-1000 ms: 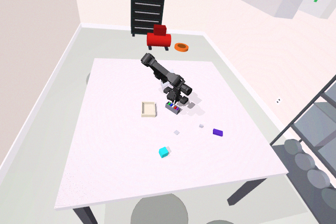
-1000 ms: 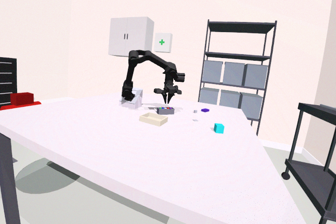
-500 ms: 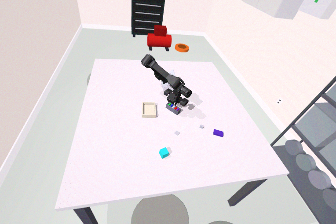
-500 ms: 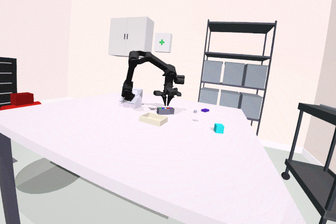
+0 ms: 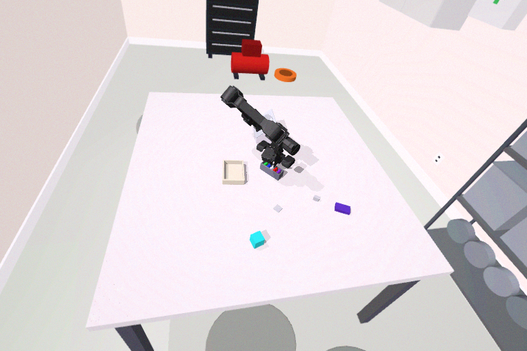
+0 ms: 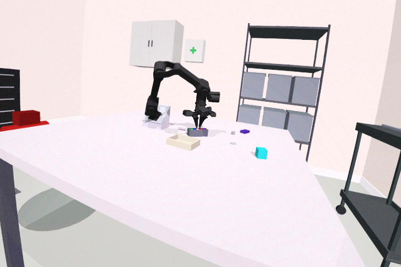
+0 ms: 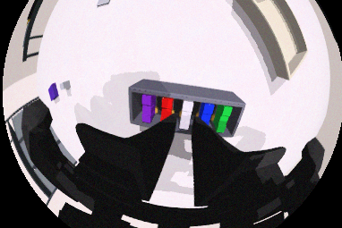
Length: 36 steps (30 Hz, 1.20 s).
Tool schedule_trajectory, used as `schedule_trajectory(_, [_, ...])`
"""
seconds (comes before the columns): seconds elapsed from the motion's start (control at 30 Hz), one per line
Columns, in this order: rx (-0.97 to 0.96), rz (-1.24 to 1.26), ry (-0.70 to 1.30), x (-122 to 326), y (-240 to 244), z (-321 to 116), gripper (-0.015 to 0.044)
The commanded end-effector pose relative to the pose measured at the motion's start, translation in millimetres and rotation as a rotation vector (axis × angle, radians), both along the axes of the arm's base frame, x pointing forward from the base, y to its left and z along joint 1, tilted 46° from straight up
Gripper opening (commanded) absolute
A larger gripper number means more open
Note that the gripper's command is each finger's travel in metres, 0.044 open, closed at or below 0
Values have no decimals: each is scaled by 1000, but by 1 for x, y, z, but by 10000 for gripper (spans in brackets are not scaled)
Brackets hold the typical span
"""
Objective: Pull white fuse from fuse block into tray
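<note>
The grey fuse block (image 5: pixel 276 175) (image 6: pixel 197 132) (image 7: pixel 184 87) stands on the white table with purple (image 7: pixel 148 107), red (image 7: pixel 166 108), white, blue (image 7: pixel 207 113) and green (image 7: pixel 225 117) fuses upright in a row. The white fuse (image 7: pixel 188 113) sits in the middle slot. My gripper (image 5: pixel 272 164) (image 6: pixel 198 125) (image 7: pixel 184 119) points straight down just above the block. Its fingers stand a narrow gap apart, one on each side of the white fuse's top, and I see no grip on it. The beige tray (image 5: pixel 234 181) (image 6: pixel 182 143) (image 7: pixel 262 40) lies empty beside the block.
A cyan cube (image 5: pixel 257 239) (image 6: pixel 261 152), a purple block (image 5: pixel 342 207) (image 6: pixel 244 131) (image 7: pixel 53 91) and two small grey pieces (image 5: pixel 277 207) (image 5: pixel 316 198) lie on the table beyond the block. The arm's base (image 6: pixel 157 119) stands behind it.
</note>
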State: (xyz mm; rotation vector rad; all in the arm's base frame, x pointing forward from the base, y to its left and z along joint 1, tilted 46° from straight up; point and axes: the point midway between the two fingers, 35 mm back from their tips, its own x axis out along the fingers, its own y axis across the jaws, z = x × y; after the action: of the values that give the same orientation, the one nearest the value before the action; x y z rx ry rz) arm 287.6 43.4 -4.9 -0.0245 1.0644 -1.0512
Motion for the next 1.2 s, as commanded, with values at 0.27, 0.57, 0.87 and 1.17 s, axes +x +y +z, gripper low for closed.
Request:
schedule_trajectory(0.27, [-5,4,2,0,-2,-2,71])
schedule_trajectory(0.57, [-6,4,2,0,-8,-7,71])
schedule_trajectory(0.87, [0,0,0,1,-7,-7,58])
schedule_trajectory(1.17, [0,0,0,1,-7,-7,0])
